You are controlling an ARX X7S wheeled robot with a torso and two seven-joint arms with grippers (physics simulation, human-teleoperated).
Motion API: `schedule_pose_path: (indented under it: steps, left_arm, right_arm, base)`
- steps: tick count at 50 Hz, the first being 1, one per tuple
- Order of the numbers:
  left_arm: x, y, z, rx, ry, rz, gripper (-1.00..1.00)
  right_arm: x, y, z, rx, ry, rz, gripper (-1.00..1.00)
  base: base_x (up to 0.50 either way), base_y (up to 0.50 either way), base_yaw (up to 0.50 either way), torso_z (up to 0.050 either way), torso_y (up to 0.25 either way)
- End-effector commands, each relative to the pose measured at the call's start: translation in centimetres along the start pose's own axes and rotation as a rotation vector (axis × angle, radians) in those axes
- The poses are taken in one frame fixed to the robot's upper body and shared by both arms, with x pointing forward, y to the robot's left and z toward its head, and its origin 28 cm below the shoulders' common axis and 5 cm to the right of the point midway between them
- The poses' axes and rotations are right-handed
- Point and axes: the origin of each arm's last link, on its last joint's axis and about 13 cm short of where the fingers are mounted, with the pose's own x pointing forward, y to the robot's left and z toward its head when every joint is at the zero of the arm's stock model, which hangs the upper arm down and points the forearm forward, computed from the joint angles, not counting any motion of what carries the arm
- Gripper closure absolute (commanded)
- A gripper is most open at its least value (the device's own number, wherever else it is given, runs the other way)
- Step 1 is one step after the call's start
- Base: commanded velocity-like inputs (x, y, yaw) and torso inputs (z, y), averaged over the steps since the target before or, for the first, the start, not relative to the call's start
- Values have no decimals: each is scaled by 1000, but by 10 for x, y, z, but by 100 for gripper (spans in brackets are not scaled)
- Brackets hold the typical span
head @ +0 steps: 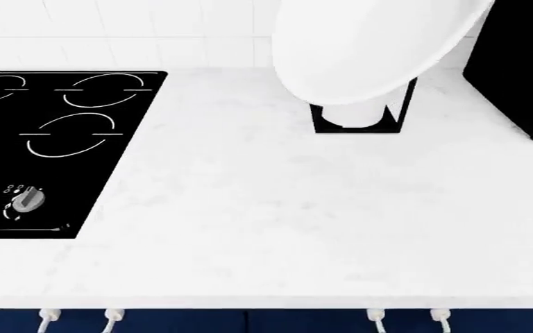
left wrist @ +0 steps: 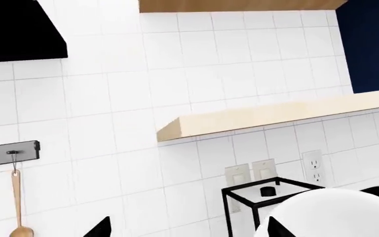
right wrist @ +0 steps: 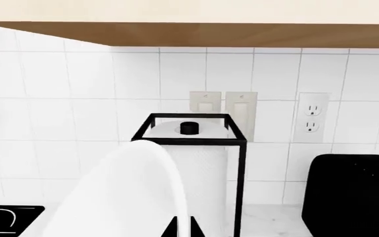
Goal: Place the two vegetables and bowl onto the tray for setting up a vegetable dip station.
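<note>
We have the bowl (head: pixel 368 48) lifted high, tilted over the counter (head: pixel 294 208); which gripper holds it, we cannot tell. Next, in our judgement, comes finding the tray, out of view.

**No readable text in any view**

No words, brand names or numbers can be read anywhere. The only markings are graphic: white ring outlines for the burners on the black stovetop (head: pixel 58 132) at the left of the head view, and small white tick marks around its control knob (head: pixel 28 199) at the lower left, too small to make out as figures.
</note>
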Motion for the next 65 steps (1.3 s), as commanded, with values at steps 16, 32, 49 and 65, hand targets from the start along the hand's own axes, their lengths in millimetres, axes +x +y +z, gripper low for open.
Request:
schedule_pose_path:
  steps: [16,32,49,65]
  left_arm:
    - [0,0,-1,0,0,-2,-100]
    - [0,0,-1,2,0,-2,-100]
    - [0,-1,0,-1,-1,-3,-100]
    - [0,0,1,0,-3,-1,-100]
  right_arm:
    - [-1,0,2,0,-13,-4,100]
    - [0,1,3,-6,-14,-3,100]
    - [0,-1,2,-2,-13,-1,100]
    - [0,0,2,-6,-13,0,100]
  base:
    - [0,500,0,0,1]
    - [0,500,0,1,0]
    - [0,500,0,0,1]
    - [0,500,0,0,0]
